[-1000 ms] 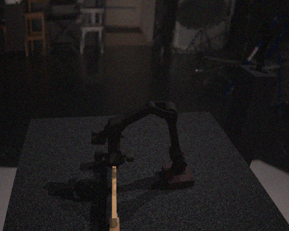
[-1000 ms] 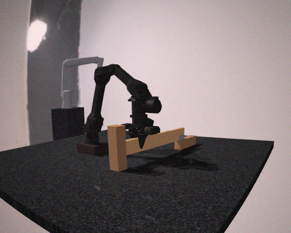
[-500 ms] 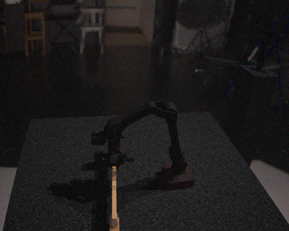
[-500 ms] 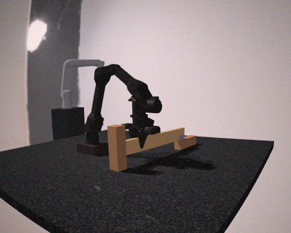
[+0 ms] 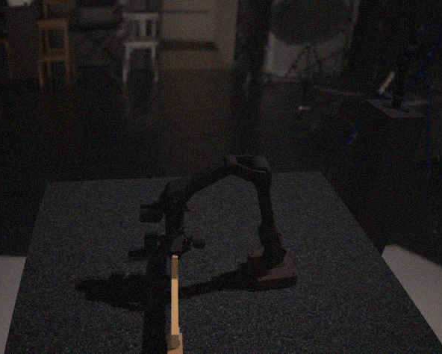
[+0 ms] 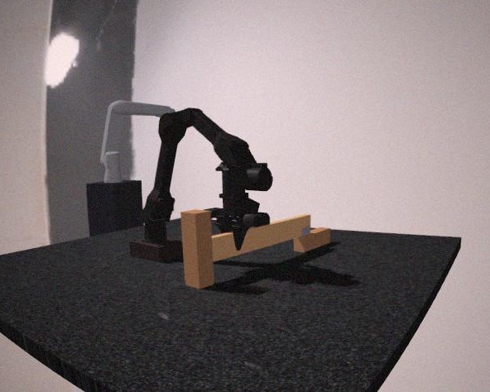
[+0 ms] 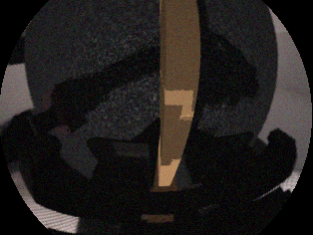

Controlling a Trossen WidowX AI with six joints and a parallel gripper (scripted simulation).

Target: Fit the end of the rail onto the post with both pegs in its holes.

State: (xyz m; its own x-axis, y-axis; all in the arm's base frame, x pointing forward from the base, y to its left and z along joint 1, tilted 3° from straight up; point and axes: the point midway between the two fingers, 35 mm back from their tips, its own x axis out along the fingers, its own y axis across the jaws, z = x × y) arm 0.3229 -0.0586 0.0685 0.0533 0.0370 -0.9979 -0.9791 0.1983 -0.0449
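Observation:
The long wooden rail (image 5: 175,305) (image 6: 279,230) (image 7: 180,55) is held above the table and looks about level. My gripper (image 6: 238,241) (image 7: 165,120) is shut on the rail near its post end, one finger in front of it in the exterior view. The rail's far end is at the grey bracket (image 6: 305,231) on the low footboard block (image 6: 317,239) (image 5: 178,348). The wooden post (image 6: 198,249) stands upright. The rail's other end meets the post's outline in the exterior view. The pegs and holes are hidden, and I cannot tell whether rail and post touch.
The dark speckled table (image 5: 308,305) (image 6: 279,337) carries everything. The arm's reddish-brown base (image 5: 276,275) (image 6: 152,250) stands to the side of the rail. The arm reaches over the rail and casts dark shadows on the table.

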